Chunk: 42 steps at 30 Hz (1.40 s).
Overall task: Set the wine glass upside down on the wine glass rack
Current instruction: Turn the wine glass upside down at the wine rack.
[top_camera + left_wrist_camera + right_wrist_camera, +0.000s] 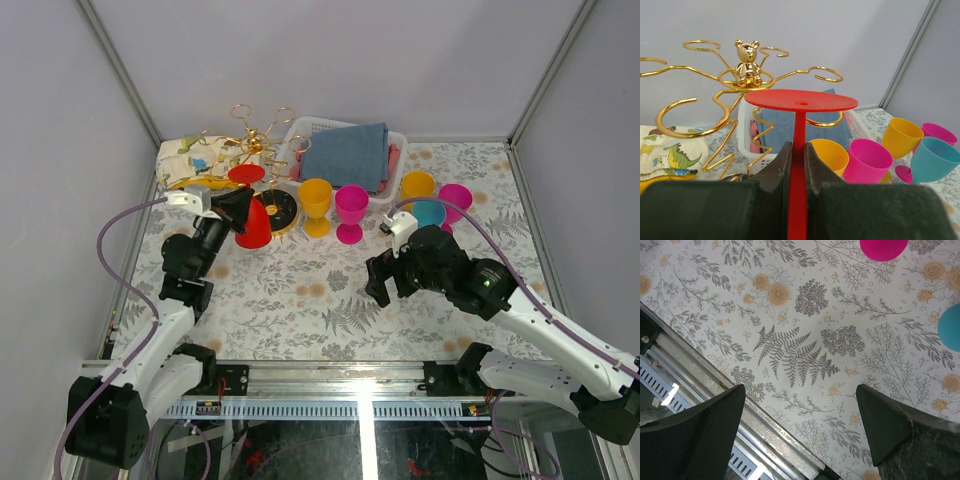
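Note:
A red wine glass is held upside down, its flat foot on top and its bowl below. My left gripper is shut on its stem, and in the top view the left gripper stands just left of the rack's round dark base. The gold wire wine glass rack, with a small gold bear on its post, rises right behind the foot, which sits slightly below the loop-ended arms. My right gripper hangs open over the floral tablecloth near the front rail, nothing between its fingers; in the top view the right gripper is mid-table.
A white basket with a blue cloth stands behind the rack. Orange, pink, orange, teal and pink glasses stand in a row to the right. A dinosaur-print cloth lies at back left.

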Tool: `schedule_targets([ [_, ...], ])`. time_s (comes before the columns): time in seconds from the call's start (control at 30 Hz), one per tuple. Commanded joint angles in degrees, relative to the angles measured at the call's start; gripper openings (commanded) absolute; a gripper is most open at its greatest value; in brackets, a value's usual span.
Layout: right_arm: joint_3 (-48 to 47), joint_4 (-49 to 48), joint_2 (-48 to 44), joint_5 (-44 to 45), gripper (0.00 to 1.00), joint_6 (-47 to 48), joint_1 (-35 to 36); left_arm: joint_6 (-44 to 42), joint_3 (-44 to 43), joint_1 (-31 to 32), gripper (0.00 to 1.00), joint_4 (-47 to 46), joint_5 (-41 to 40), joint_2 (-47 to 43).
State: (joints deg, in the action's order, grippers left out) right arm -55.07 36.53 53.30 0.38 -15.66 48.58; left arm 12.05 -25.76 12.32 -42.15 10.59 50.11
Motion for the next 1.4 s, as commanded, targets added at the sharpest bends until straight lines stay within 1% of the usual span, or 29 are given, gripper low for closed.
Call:
schedule_targets([
  [0.0, -2.28, -1.03, -0.91, -0.16, 0.99, -0.34, -0.33, -0.01, -3.18, -0.37, 0.0, -8.28, 1.81, 3.31],
  [0.43, -1.86, -0.98, -0.91, 0.06, 0.99, -0.34, -0.36, 1.12, -5.22, -0.38, 0.0, -17.29, 2.74, 16.05],
  [0.93, -1.53, -0.94, -0.35, 0.5, 0.99, -0.16, -0.33, 0.61, -8.33, -0.41, 0.0, -24.56, 2.64, 26.14],
  [1.2, -1.55, -1.08, 0.1, 0.72, 0.99, -0.14, -0.35, 1.36, -9.85, -0.38, 0.0, -24.97, 6.13, 28.41],
  [1.37, -1.67, -1.27, 0.31, 0.5, 0.99, -0.15, -0.35, 1.79, -9.78, -0.37, 0.0, -25.17, 10.58, 28.04],
])
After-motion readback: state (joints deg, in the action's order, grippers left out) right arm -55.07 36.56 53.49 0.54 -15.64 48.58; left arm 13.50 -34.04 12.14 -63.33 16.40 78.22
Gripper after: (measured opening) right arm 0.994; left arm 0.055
